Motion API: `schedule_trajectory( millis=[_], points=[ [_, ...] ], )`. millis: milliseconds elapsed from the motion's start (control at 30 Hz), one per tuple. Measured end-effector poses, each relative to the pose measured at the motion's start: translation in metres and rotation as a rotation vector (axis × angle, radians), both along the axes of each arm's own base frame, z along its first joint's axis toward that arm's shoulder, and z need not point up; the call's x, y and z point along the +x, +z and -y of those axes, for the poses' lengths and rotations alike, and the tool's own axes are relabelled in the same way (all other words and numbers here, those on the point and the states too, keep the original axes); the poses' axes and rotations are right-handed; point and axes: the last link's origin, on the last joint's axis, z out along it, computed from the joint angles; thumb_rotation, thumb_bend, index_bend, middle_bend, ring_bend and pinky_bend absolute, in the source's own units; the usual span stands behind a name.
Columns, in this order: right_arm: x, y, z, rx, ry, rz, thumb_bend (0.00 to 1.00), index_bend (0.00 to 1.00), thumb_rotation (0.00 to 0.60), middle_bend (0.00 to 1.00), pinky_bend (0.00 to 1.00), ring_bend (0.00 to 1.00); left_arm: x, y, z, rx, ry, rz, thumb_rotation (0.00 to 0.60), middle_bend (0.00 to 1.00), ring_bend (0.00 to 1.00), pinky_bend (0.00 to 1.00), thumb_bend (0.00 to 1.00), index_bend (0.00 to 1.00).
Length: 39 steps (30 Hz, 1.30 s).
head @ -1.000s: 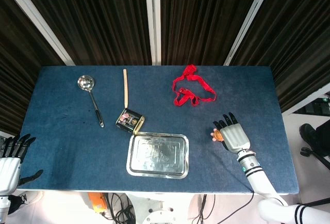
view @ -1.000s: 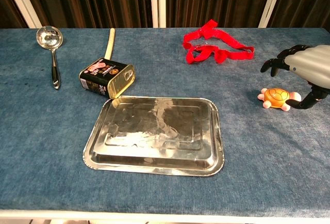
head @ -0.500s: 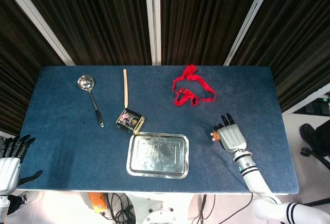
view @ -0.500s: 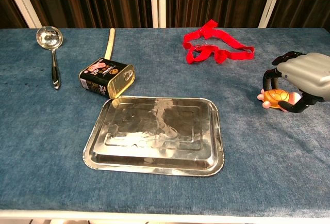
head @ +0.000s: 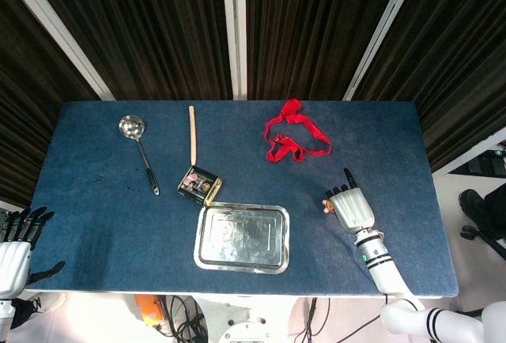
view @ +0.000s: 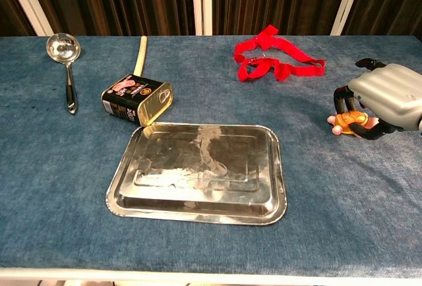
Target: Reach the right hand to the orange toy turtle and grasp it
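Note:
The orange toy turtle (view: 347, 122) lies on the blue table at the right, its pink feet sticking out to the left. My right hand (view: 381, 99) covers it from above, and its black fingers curl down around the shell. In the head view only a small orange edge of the turtle (head: 326, 205) shows beside the right hand (head: 352, 206), which has one finger still stretched forward. My left hand (head: 16, 246) hangs off the table's near left corner with fingers spread, holding nothing.
A silver tray (view: 201, 173) lies at the middle front. A tin can (view: 136, 100) and a wooden stick (view: 140, 54) sit behind it to the left, with a ladle (view: 64, 56) further left. A red ribbon (view: 275, 60) lies behind the turtle.
My right hand has come down over the turtle and its fingers have curled in around the shell. The turtle has shifted slightly. The left hand has stayed put.

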Motion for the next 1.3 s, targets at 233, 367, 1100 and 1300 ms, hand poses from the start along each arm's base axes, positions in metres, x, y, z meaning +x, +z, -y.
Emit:
schedule_trajectory(
  millis=[233, 367, 1100, 1300],
  points=[
    [-0.007, 0.008, -0.002, 0.006, -0.007, 0.011, 0.26, 0.40, 0.600, 0.44, 0.00, 0.13, 0.001, 0.000, 0.000, -0.002, -0.001, -0.003, 0.600, 0.07, 0.00, 0.02, 0.07, 0.13],
    [-0.007, 0.015, -0.003, 0.003, -0.018, 0.017, 0.26, 0.32, 0.600, 0.35, 0.00, 0.08, 0.001, -0.001, -0.001, -0.005, 0.001, -0.006, 0.600, 0.07, 0.00, 0.02, 0.07, 0.13],
    [-0.007, 0.005, -0.001, 0.026, -0.041, -0.011, 0.39, 0.83, 0.600, 0.73, 0.00, 0.26, -0.002, 0.000, 0.000, -0.015, 0.020, -0.006, 0.600, 0.07, 0.00, 0.02, 0.07, 0.13],
    [-0.006, 0.002, 0.000, 0.015, -0.019, -0.015, 0.44, 1.00, 0.600, 0.90, 0.00, 0.37, -0.003, 0.000, -0.001, -0.015, 0.019, -0.005, 0.600, 0.07, 0.00, 0.02, 0.07, 0.13]
  ],
)
